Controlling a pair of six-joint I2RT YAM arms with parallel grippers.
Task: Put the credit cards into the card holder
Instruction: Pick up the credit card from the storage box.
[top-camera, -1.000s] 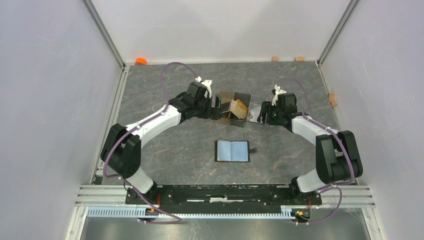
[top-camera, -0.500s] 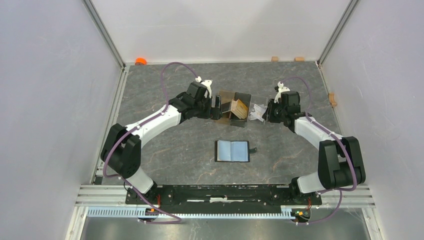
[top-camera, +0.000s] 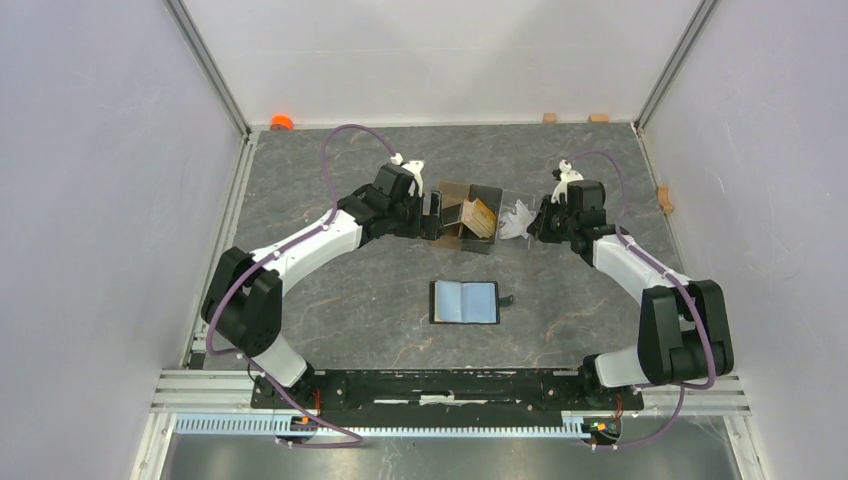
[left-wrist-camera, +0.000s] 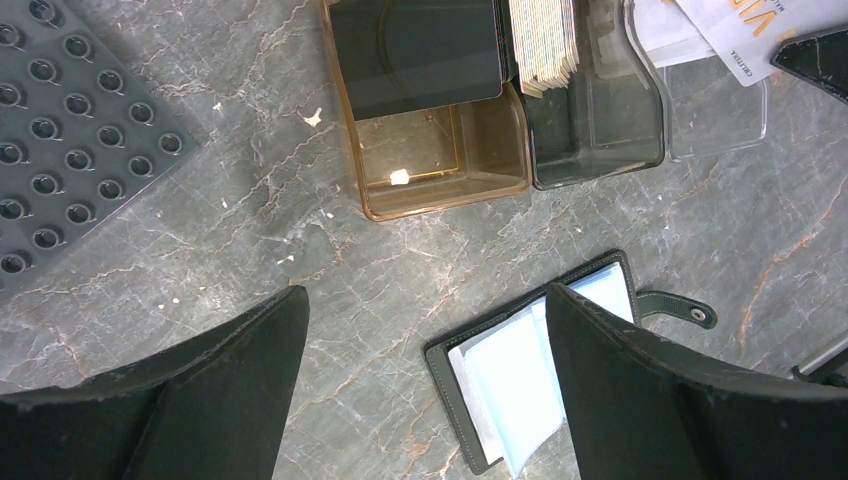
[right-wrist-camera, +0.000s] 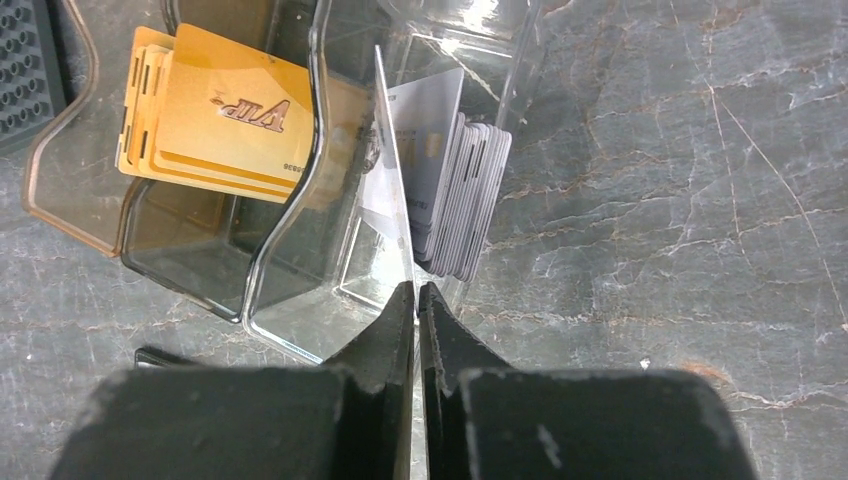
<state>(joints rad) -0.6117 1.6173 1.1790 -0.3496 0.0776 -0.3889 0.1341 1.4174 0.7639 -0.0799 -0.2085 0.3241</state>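
Observation:
The card holder (top-camera: 465, 302) lies open flat on the table, pale blue inside, strap tab to its right; the left wrist view shows the card holder (left-wrist-camera: 520, 380) partly behind a finger. My right gripper (right-wrist-camera: 416, 288) is shut on one whitish credit card (right-wrist-camera: 392, 160), seen edge-on and standing up above the clear tray (right-wrist-camera: 290, 330). More whitish cards (right-wrist-camera: 470, 200) stand stacked in that tray. Tan-orange cards (right-wrist-camera: 215, 125) lean in the neighbouring dark compartment. My left gripper (left-wrist-camera: 420, 300) hangs open over bare table, left of the box, holding nothing.
The brown translucent compartment box (left-wrist-camera: 440, 170) sits behind the card holder, with the clear tray (left-wrist-camera: 715, 115) on its right. A black gridded mat (left-wrist-camera: 70, 130) lies at the left. Small orange and tan bits lie along the far wall.
My right gripper has closed on a whitish card at the clear tray and risen slightly. The left arm and card holder have not moved.

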